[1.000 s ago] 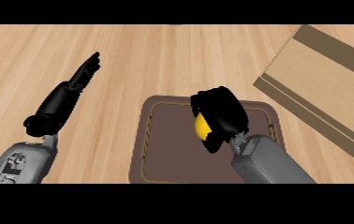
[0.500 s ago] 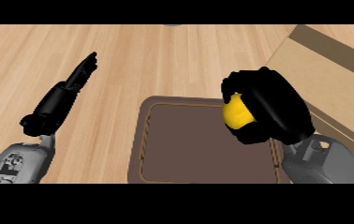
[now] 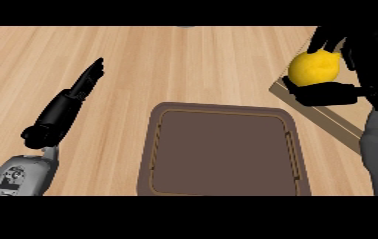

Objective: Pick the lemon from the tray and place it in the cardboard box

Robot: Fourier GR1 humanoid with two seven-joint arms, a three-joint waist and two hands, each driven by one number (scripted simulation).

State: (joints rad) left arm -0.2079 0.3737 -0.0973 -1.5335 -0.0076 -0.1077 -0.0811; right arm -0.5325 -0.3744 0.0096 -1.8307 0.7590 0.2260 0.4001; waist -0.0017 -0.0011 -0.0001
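Curling round the lemon point(image 3: 314, 68), the right hand point(image 3: 328, 94) holds the fruit at the far right of the head view; dark fingers point(image 3: 328, 35) arch over the top of the fruit and another dark part of the hand wraps underneath, so the hand is clamped on the lemon, with the yellow skin showing between them on the side that faces left; the lemon is therefore in the hand's grasp and off the tray point(image 3: 157, 148). Just below and behind the hand a sliver of the cardboard box point(image 3: 332, 123) shows as a slanted tan edge running toward the lower right; the lemon lines up with that edge, though whether it is over the inside of the box cannot be told. The brown tray, with rounded corners and a thin lighter line inside its rim, lies on the wooden counter point(image 3: 184, 63) down and to the left of the right hand, apart from it; the grey right forearm point(image 3: 369, 153) runs down the view's right edge beside the tray. Well away to the left, on the far side of the tray, the left hand point(image 3: 74, 98) rests over the counter with its fingers straight and together, pointing up and away; its grey forearm point(image 3: 26, 175) enters at the lower left corner.
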